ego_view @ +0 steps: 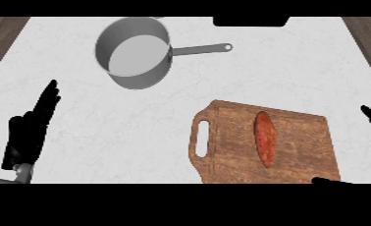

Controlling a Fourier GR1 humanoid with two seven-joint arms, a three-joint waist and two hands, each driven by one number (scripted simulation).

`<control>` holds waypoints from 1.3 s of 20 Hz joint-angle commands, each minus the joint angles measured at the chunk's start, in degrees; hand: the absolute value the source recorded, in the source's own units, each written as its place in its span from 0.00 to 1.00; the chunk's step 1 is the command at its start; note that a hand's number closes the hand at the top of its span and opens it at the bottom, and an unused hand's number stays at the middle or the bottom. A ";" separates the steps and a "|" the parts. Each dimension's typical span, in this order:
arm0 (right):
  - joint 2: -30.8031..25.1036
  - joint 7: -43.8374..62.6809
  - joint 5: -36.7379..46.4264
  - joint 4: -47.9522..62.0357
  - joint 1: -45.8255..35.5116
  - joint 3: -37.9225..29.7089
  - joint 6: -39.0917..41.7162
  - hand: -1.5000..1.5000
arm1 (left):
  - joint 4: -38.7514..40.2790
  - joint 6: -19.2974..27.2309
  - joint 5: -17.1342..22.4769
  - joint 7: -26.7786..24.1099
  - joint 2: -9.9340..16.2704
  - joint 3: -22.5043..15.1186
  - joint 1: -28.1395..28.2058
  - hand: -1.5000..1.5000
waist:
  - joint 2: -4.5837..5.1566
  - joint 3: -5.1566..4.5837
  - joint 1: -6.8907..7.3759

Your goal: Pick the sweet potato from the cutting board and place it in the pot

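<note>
Looking down: you see a white marbled counter (217,87) with a pot, a cutting board and two hands at the edges.
Sweet potato: your target, the orange-red sweet potato (265,138), lies lengthwise on the wooden cutting board (297,144), near the board's middle, running near to far.
Cutting board: it sits at the near right of the counter, slightly turned, with its handle slot on the left side.
Pot: the grey pot (134,53) stands at the far left, well apart from the board; you can see nothing inside it, and its long handle points right.
Left hand: your left hand (29,127) shows at the near left edge, released, fingers straight and pointing far, holding nothing and well apart from both board and pot.
Right hand: of your right hand (366,113) only dark tips show at the right edge and below the board's near right corner; you cannot tell whether it is released or clenched.
Far edge: a dark object (250,21) sits at the counter's far side, right of the pot.
</note>
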 commanded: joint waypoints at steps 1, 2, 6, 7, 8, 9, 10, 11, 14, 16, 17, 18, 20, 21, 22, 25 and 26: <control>-3.92 11.99 -5.07 -0.39 -8.77 1.47 10.98 0.00 | 0.18 -0.85 -0.45 -1.05 -0.60 -0.28 0.16 0.50 | 0.40 -0.03 1.79; -4.33 13.25 -4.84 1.75 -9.50 3.22 12.92 0.00 | -1.52 -0.38 -1.05 0.06 -0.65 -1.01 0.14 0.50 | 0.38 0.03 1.99; -3.98 22.25 -11.87 4.65 -17.66 7.46 21.96 0.00 | 0.62 -0.99 -1.55 0.55 -1.64 -1.37 -3.35 0.50 | 0.86 -0.04 2.68; -3.83 24.52 -13.84 4.77 -19.63 7.81 23.95 0.00 | -0.56 -0.24 -2.28 1.51 -1.33 -1.62 -2.39 0.50 | 0.57 0.02 2.54; -3.75 24.70 -16.40 6.83 -21.37 7.67 26.03 0.00 | 0.89 -1.91 -1.03 -0.24 -0.61 -0.15 -1.61 0.50 | 0.58 0.01 2.52; -2.15 27.41 -17.43 7.00 -22.78 8.97 26.44 0.00 | -0.47 -0.36 -1.48 1.37 -1.09 -0.19 -1.19 0.50 | 0.37 0.05 2.23; -0.84 28.01 -17.95 8.08 -25.30 10.22 27.52 0.00 | 0.05 -1.74 -1.22 -0.40 -1.24 -0.26 -0.14 0.50 | 0.30 0.06 1.95; -0.86 29.30 -19.01 8.93 -26.28 10.55 28.81 0.00 | -0.40 -1.56 -0.82 1.03 -1.17 0.40 -1.01 0.50 | 0.22 0.07 1.53; 2.75 31.44 -22.52 14.62 -33.86 11.22 30.57 0.00 | 3.88 -2.15 -1.63 -0.25 -2.34 0.92 -3.49 0.50 | 0.35 0.05 0.94; 3.58 31.97 -22.89 18.03 -36.58 11.87 31.70 0.00 | -0.21 -2.91 -1.28 -0.63 -1.48 1.02 0.96 0.50 | 0.08 0.10 1.26; 5.58 30.62 -21.04 18.49 -35.68 13.94 30.70 0.00 | 3.41 -3.91 -1.16 -1.37 -1.11 2.94 -1.92 0.50 | 0.07 0.11 0.32; 5.75 31.96 -21.47 19.41 -37.13 14.70 31.50 0.00 | 1.26 -0.55 -3.41 -0.38 -3.85 0.17 -0.17 0.50 | 0.03 0.11 0.55; 7.19 33.51 -19.62 20.62 -38.12 15.93 30.50 0.00 | 0.33 -2.81 -1.86 -0.14 -2.11 2.35 0.17 0.50 | -0.07 0.12 0.30; 5.57 32.92 -19.96 19.25 -36.31 16.98 31.83 0.00 | 3.02 -4.12 -1.47 0.76 -0.75 3.66 -2.31 0.50 | -0.07 0.11 -0.28; 8.36 34.23 -18.81 23.91 -40.67 18.08 31.40 0.00 | 0.55 -3.02 -2.00 1.57 -1.66 2.71 -1.71 0.50 | 0.02 0.12 0.60; 10.46 31.78 -19.61 31.39 -43.53 18.01 32.88 0.00 | 2.38 -4.93 -1.47 -2.39 -1.91 3.81 0.40 0.50 | 0.15 0.10 0.91; 9.40 34.54 -20.48 27.76 -43.50 17.85 34.13 0.00 | 2.38 -3.70 -2.48 -1.27 -2.91 3.31 0.42 0.50 | -0.07 0.11 0.11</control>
